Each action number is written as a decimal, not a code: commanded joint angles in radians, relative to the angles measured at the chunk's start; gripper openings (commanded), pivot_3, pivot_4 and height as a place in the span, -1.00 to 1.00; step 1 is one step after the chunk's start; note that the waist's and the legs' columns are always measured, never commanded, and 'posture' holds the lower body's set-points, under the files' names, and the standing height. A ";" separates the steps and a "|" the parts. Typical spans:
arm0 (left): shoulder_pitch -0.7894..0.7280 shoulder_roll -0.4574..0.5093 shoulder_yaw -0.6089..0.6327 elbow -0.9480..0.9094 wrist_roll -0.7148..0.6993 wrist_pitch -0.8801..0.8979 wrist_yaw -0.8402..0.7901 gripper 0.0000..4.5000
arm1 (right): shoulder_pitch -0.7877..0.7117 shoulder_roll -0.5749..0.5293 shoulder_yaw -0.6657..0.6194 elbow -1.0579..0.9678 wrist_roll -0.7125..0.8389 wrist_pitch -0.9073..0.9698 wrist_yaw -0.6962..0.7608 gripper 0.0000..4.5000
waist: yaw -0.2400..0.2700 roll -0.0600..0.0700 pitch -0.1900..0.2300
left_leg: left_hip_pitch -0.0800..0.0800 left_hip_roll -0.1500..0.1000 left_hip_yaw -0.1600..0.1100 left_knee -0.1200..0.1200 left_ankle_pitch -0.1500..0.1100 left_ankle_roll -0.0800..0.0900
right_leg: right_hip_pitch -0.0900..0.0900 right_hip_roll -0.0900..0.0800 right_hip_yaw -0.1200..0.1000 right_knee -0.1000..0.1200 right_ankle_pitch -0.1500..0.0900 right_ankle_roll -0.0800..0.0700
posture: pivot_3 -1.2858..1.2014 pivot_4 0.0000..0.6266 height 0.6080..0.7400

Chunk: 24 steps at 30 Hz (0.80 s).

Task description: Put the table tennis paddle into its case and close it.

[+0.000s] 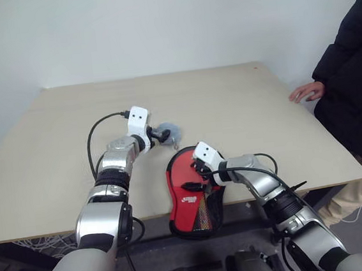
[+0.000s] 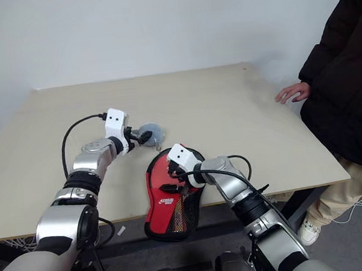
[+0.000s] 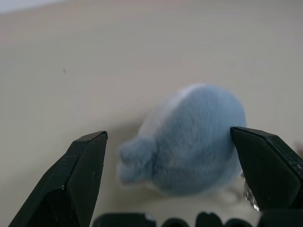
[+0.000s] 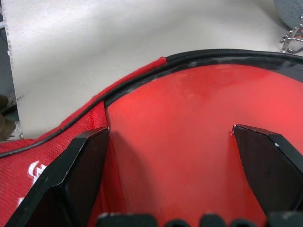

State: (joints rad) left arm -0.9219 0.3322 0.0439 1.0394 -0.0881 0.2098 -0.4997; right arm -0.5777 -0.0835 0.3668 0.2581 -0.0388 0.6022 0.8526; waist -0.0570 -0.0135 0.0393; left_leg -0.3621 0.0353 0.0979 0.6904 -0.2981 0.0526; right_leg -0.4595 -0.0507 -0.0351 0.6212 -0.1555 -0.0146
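Its case (image 1: 192,202) lies at the table's front edge, its narrow mesh end hanging over the edge. Behind the glossy clear front of its round part shows a red face (image 4: 189,118), apparently the table tennis paddle; the handle is hidden. A black zipper edging (image 4: 222,54) runs around it. My right gripper (image 1: 196,170) hovers open just over that round part, nothing between its fingers. My left gripper (image 1: 160,136) is open, its fingers (image 3: 80,175) on either side of a small fluffy grey-blue round object (image 3: 194,142) lying just beyond the case.
A person in a black jacket (image 1: 351,74) stands at the table's right side, one hand (image 1: 306,91) resting on the edge. A small metal chain (image 4: 291,38) lies by the fluffy object. The beige table (image 1: 215,94) stretches away behind the grippers.
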 commanded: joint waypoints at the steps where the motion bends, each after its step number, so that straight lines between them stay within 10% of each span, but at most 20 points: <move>1: -0.034 0.010 0.020 0.009 -0.001 -0.016 0.003 0.97 | -0.007 0.007 0.020 0.001 0.016 0.015 -0.004 1.00 | 0.000 0.000 0.000 | 0.000 0.000 0.000 0.000 0.000 0.000 | 0.000 0.000 0.000 0.000 0.000 0.000 | 0.03 -1.00 1.00; 10: -0.046 -0.004 0.039 0.073 -0.001 -0.058 0.008 0.97 | -0.006 0.013 0.023 -0.009 0.026 0.021 -0.018 1.00 | 0.000 0.000 0.000 | 0.000 0.000 0.000 0.000 0.000 0.000 | 0.000 0.000 0.000 0.000 0.000 0.000 | 0.03 -1.00 1.00; 24: -0.056 -0.014 0.035 0.129 0.023 -0.100 0.006 -0.39 | 0.000 0.022 0.026 -0.027 0.033 0.030 -0.034 1.00 | 0.000 -0.001 0.000 | 0.000 0.000 0.000 0.001 0.000 0.000 | 0.000 0.000 0.000 0.000 0.000 0.000 | 0.03 -1.00 1.00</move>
State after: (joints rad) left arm -0.9428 0.3158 0.0829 1.1781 -0.0838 0.1285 -0.4958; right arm -0.5779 -0.0642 0.3830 0.2481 -0.0266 0.6230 0.8217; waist -0.0568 -0.0140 0.0391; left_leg -0.3622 0.0352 0.0975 0.6916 -0.2982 0.0525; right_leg -0.4590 -0.0512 -0.0356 0.6216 -0.1554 -0.0145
